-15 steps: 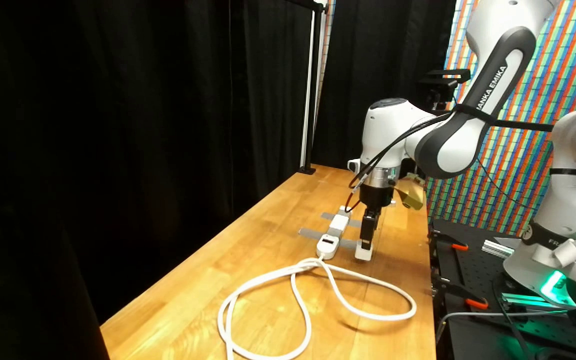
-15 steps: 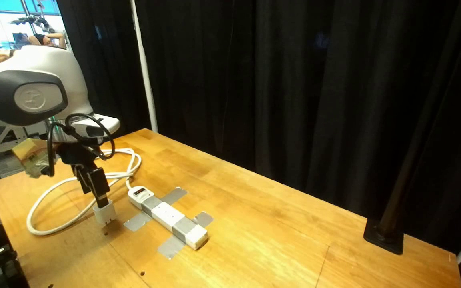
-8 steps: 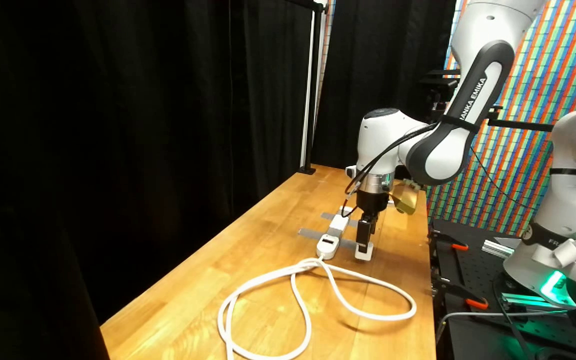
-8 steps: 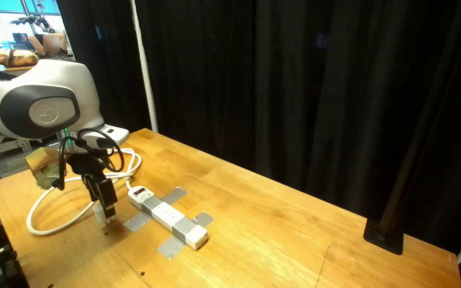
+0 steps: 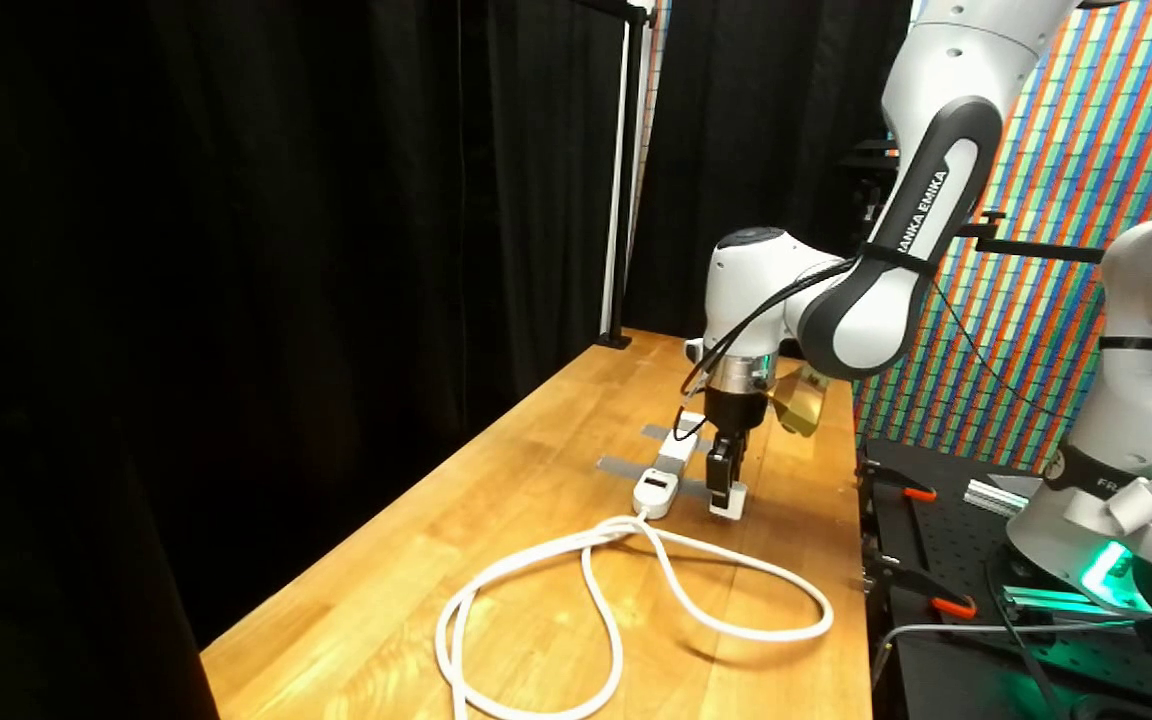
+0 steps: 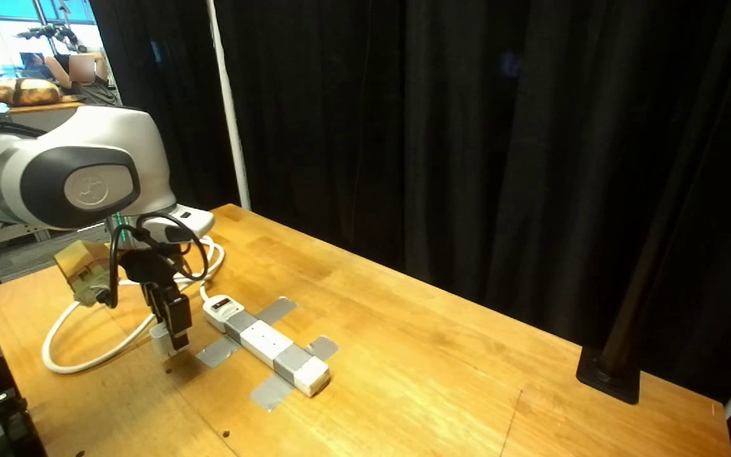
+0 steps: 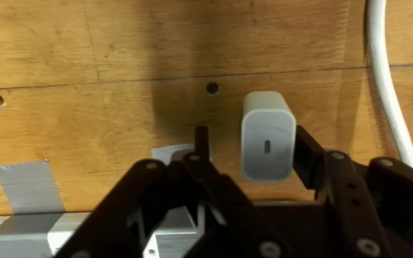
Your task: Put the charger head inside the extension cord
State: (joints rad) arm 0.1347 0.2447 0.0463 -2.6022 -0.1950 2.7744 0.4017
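The charger head [image 7: 268, 150], a small white block with a dark slot in its upward face, stands on the table; in both exterior views the gripper partly covers it. Around it, pointing down, is my gripper [image 7: 251, 143], its jaws part way apart. The right-hand finger in the wrist view is right against or very near the block's side, while a clear gap separates the left-hand finger from it. Beside them lies the extension cord [image 6: 267, 339], its white socket block taped flat and its thick white cable [image 5: 616, 640] looped on the table.
Grey tape strips [image 6: 272, 391] hold the socket block to the wooden table [image 5: 536, 480]. Part of a cable loop [image 7: 382, 53] runs close by the charger head. A black post base [image 6: 608, 374] stands near the table's far corner, with dark curtains behind.
My gripper has come down lower around the charger head and shifted sideways toward the extension cord's socket block. The charger head and the cord look to be in the same place.
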